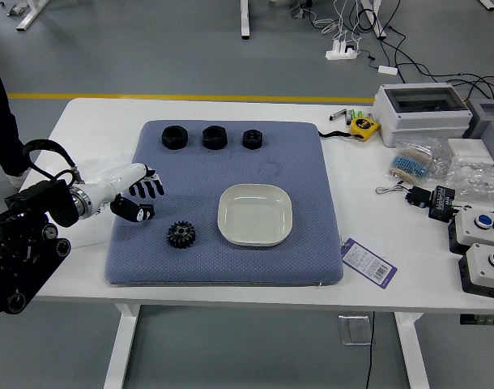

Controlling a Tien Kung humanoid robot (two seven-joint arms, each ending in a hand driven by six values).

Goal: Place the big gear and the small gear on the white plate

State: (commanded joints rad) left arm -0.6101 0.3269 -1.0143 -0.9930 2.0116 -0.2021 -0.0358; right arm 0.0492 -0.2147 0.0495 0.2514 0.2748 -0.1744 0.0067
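Over the left edge of the blue-grey cloth mat (255,265) hangs the robot's left hand (109,191), a white-shelled hand with black joints. Its black arm (27,253) enters low from the left side and slants up over the white table (312,297), bent at the wrist so that the hand points rightward, palm tipped down. The hand is open: the four fingers (146,189) reach right and droop at the tips, with slits of mat showing between them, and the black thumb (126,210) lies apart from them, on the side toward the near edge. At the thumb's tip sits a small black gear (148,212), partly hidden; whether the two touch, I can't tell from where I stand.

The big black toothed gear (181,235) lies flat on the mat, between the hand and the shallow off-white plate (255,215), nearer the mat's near edge than its far one. Both gears are off the plate.

Along the mat's far edge sit three black round blocks, the left one (175,137) and middle one (215,137) bigger than the right one (253,139). A yellow tape measure (363,127) rests just beyond the mat's far right corner, and a purple-and-white tag (368,262) lies by its right edge. Past the table's left side, a person's dark-clothed leg (2,121) shows.
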